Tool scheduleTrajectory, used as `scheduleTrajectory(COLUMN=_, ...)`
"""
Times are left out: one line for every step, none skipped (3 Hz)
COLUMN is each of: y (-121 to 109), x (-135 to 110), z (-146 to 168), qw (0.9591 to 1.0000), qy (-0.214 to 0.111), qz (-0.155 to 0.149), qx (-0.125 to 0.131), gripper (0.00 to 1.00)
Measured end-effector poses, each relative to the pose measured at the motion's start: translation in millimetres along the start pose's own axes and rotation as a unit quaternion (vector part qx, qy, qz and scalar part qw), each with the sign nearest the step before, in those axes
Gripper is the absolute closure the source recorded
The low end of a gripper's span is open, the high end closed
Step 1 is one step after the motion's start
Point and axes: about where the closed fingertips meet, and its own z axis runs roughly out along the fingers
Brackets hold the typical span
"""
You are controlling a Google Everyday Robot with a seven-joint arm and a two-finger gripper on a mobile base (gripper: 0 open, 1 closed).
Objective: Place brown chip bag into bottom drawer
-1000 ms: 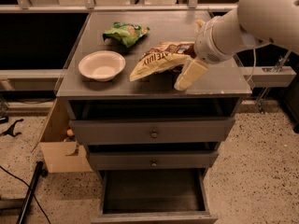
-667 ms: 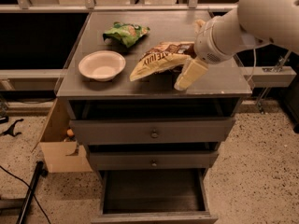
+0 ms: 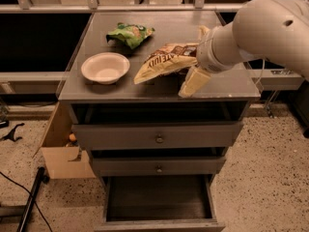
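Observation:
The brown chip bag (image 3: 164, 61) is pale yellow with a dark brown panel and white lettering. It lies on the grey cabinet top (image 3: 222, 83), tilted, its left end pointing toward the white bowl. My gripper (image 3: 197, 57) comes in from the right and is open at the bag's right end; one pale finger (image 3: 194, 82) hangs down in front of the bag. The bottom drawer (image 3: 159, 202) is pulled open below, a wide grey box with nothing visible inside.
A white bowl (image 3: 105, 67) sits at the cabinet top's left. A green chip bag (image 3: 129, 34) lies behind it. Two shallower knobbed drawers (image 3: 158, 137) are above the bottom drawer. A cardboard box (image 3: 60, 151) stands at the cabinet's left; a black cable runs on the floor.

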Motion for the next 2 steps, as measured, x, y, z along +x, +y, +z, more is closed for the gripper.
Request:
scheduleTrajectory(y=-4.2, x=0.4, z=9.2, qw=0.9997, qy=0.004, qz=-0.010, qx=0.021, gripper=0.01)
scheduleTrajectory(y=-9.9, x=-1.6, z=14.0, qw=0.9993, qy=0.004, qz=-0.014, qx=0.034, gripper=0.04)
